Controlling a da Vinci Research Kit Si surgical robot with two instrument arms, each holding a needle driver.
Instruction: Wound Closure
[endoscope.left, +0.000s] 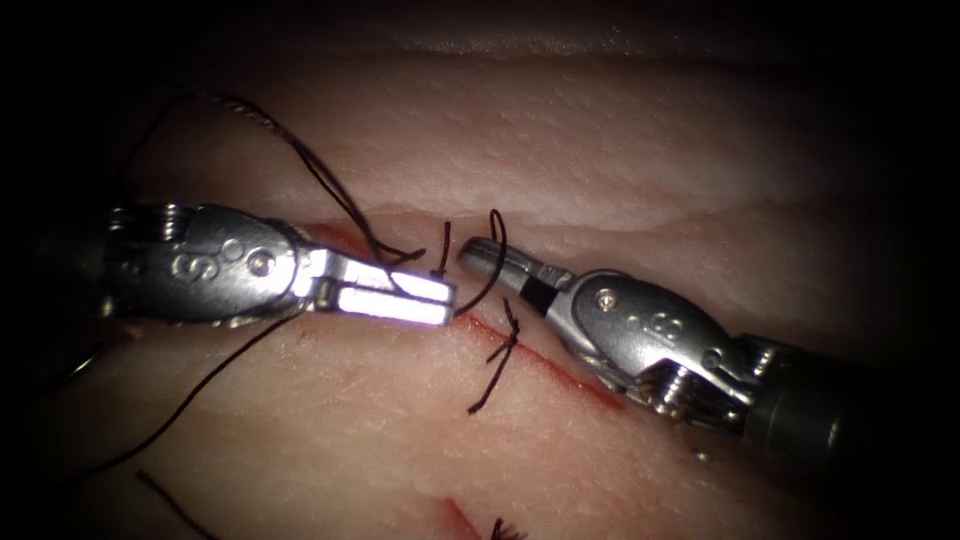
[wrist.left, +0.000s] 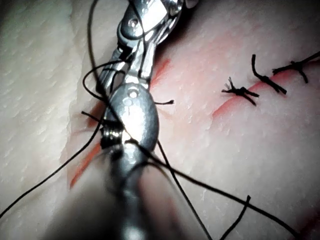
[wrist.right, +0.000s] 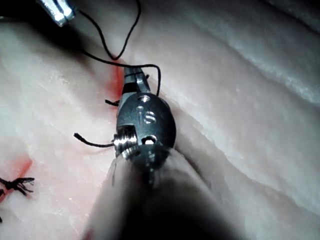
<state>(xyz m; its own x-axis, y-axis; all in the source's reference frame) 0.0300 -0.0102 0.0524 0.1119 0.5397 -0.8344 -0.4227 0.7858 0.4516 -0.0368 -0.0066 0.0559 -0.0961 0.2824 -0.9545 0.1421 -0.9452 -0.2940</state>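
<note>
The tissue (endoscope.left: 620, 170) has a red cut (endoscope.left: 560, 370) running from the middle down to the right. My left tool (endoscope.left: 445, 297) comes in from the left and lies over the cut, shut on the black thread (endoscope.left: 300, 150), which arcs up and away to the left. Its tip (wrist.right: 57, 11) has thread trailing from it. My right tool (endoscope.left: 468, 250) meets it tip to tip from the right; its jaws (wrist.right: 134, 75) look shut with nothing seen between them, and a thread loop (endoscope.left: 497, 250) curls around them. A short thread end (endoscope.left: 444, 248) stands between the tips. I see a curved needle at the far left, below my left tool.
A knotted stitch (endoscope.left: 510, 340) with cut tails sits on the cut just below the right tool. More knotted stitches (wrist.left: 242, 91) lie further along the cut. Loose thread (endoscope.left: 200, 385) trails across the tissue on the left, under the left tool.
</note>
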